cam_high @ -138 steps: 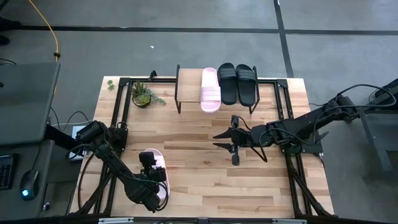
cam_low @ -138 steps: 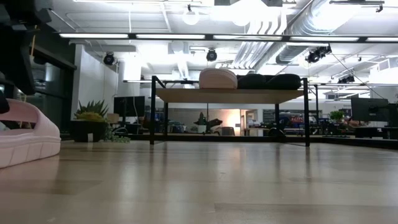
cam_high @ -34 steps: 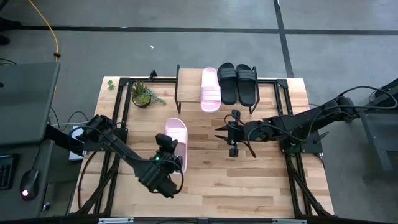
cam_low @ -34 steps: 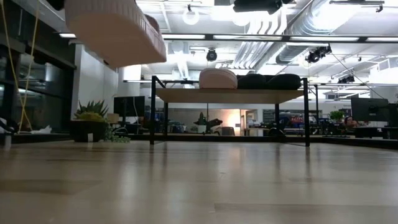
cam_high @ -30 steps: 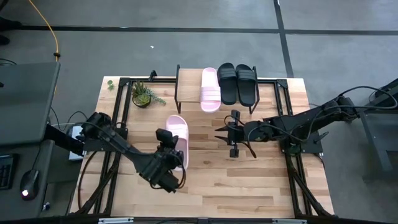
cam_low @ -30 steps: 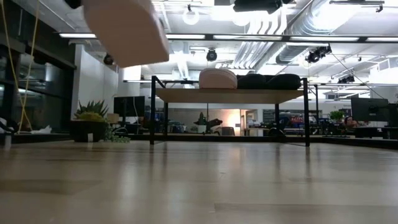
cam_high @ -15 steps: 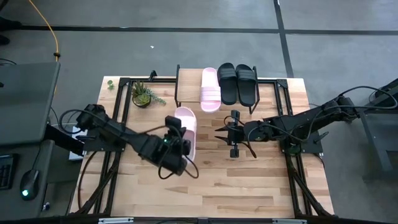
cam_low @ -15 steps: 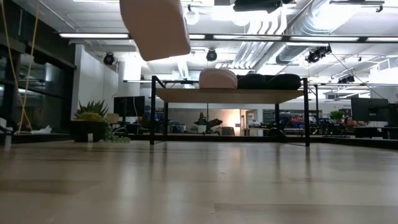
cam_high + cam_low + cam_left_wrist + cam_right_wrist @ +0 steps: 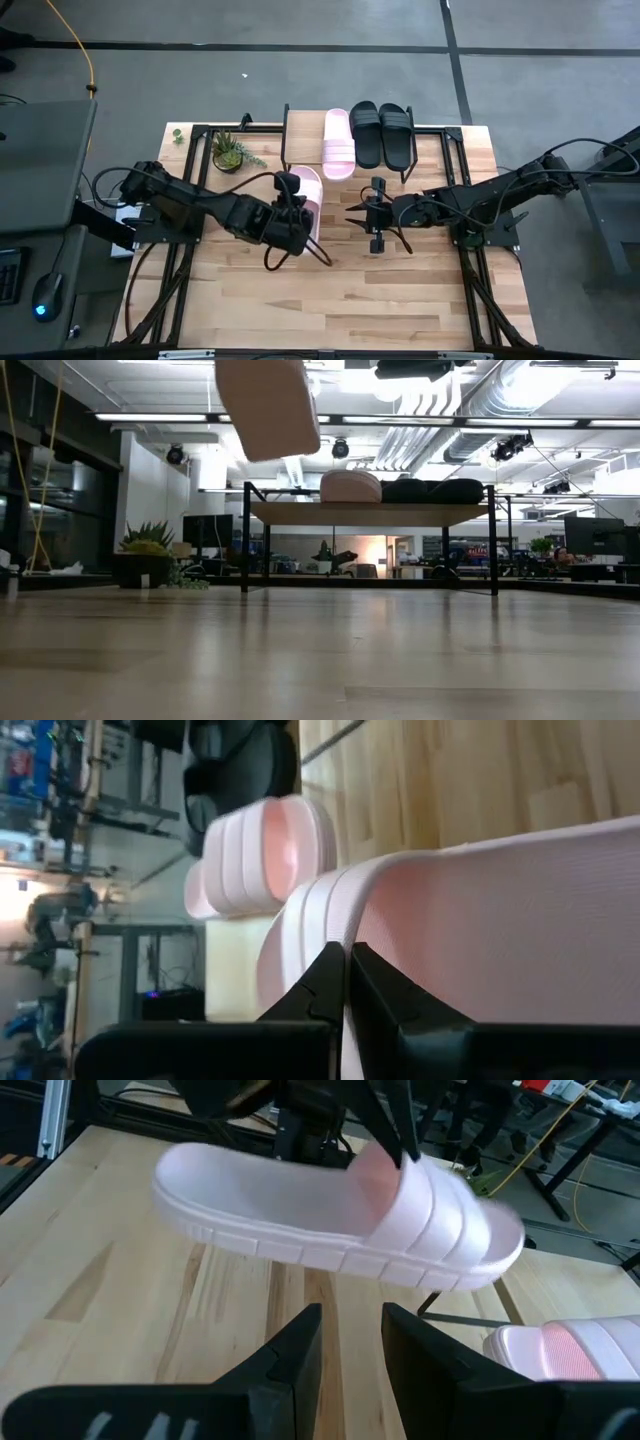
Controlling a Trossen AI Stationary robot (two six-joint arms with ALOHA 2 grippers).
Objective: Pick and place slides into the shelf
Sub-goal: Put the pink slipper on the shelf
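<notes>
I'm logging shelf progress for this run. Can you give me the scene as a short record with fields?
on shelf: one pink slide, two black slides
free shelf spot: left end
carried: second pink slide, off the table
left gripper: shut on it, near the shelf
right gripper: mid-table, holding nothing

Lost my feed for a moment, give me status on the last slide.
Left claw shut on pink slide, carried clear of the table, short of the shelf. Right claw empty, hovering mid-table. Three slides shelved; leftmost slot free, nothing blocking.
</notes>
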